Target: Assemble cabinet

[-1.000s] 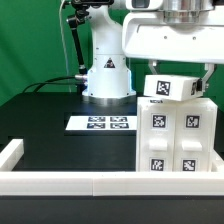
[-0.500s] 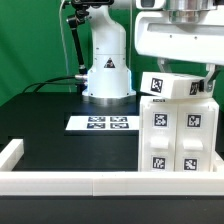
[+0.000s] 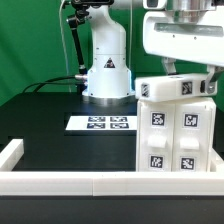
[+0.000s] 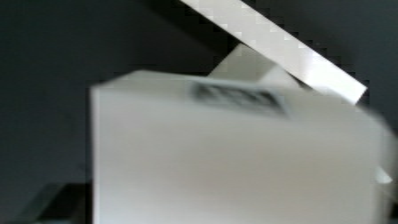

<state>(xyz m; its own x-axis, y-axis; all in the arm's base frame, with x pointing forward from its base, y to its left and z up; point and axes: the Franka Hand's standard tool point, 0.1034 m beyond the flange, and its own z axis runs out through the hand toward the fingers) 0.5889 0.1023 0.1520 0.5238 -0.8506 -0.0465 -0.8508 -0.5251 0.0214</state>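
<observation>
Turned since earlier, your top panel (image 3: pixel 176 90) rests on the cabinet box (image 3: pixel 175 140), gripper (image 3: pixel 192 74) clamping it for seating.

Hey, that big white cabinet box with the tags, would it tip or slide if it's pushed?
Probably stiff: the cabinet box looks like rigid plastic. Its broad, blocky shape suggests it would slide rather than tip.
</observation>
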